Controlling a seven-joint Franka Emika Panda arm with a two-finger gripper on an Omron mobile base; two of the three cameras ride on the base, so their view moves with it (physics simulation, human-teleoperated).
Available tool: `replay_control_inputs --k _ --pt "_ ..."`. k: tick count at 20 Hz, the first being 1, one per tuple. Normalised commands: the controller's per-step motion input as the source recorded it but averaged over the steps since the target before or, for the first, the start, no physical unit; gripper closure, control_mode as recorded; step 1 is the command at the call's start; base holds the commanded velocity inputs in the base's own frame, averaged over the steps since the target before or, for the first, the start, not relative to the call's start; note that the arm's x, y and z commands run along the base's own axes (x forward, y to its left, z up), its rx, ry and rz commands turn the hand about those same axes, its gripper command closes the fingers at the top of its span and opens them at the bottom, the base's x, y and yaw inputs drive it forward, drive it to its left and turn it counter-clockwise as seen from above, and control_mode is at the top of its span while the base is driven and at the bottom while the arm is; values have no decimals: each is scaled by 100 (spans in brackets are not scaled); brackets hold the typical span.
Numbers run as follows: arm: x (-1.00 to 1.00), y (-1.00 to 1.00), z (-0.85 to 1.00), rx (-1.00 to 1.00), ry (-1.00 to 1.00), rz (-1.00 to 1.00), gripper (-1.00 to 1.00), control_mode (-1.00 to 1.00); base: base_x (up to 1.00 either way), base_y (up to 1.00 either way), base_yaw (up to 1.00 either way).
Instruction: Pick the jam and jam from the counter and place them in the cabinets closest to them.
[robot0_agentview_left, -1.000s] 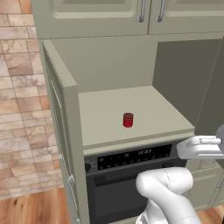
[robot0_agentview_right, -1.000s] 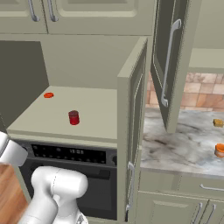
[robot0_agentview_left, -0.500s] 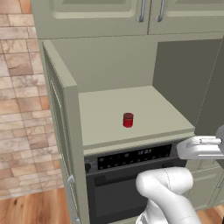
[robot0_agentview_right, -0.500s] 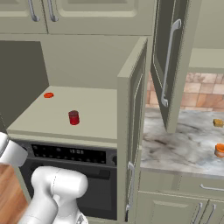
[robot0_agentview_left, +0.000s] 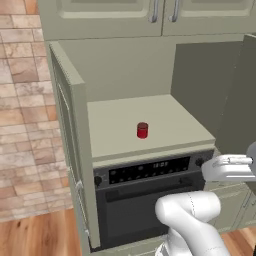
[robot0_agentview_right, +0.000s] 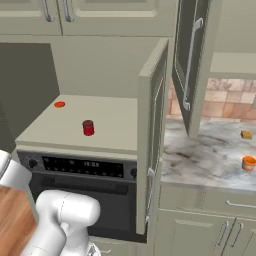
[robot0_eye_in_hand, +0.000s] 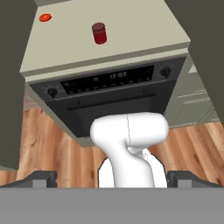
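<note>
Standing open above the oven (robot0_agentview_left: 150, 200), the cabinet (robot0_agentview_right: 152, 135) already holds a red jam jar (robot0_agentview_left: 142, 130) upright on its shelf, so one placement looks done. An orange-lidded jar (robot0_agentview_right: 248, 163), probably the second jam, waits on the counter (robot0_agentview_right: 210, 157), and the gripper (robot0_eye_in_hand: 112, 181) hangs spread wide and empty.

You are facing an open cabinet (robot0_agentview_left: 70, 130) whose pale grey-green shelf (robot0_agentview_left: 115, 125) sits directly above a black oven. One small red jar (robot0_agentview_left: 142, 130) stands upright near the shelf's middle, toward the front edge. A flat red-orange disc (robot0_agentview_right: 59, 104) lies near a back corner, well apart from the jar. Beside the cabinet, a marbled counter (robot0_agentview_right: 205, 160) carries an orange jar (robot0_agentview_right: 248, 163) and a small yellow-orange item (robot0_agentview_right: 246, 134) behind it.
</note>
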Motion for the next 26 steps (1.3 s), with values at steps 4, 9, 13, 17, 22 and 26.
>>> replay_control_inputs --k 4,9,13,17,22,26 --pt "0 0 0 0 0 0 -100 100 -56 -4 0" --pt "0 0 0 0 0 0 -100 100 -58 -4 0" --pt "0 0 0 0 0 0 -100 100 -54 -4 0" --pt "0 0 0 0 0 0 -100 100 -50 -4 0" --pt "0 0 0 0 0 0 -100 100 -31 0 0" --pt "0 0 0 0 0 0 -100 100 0 0 0"
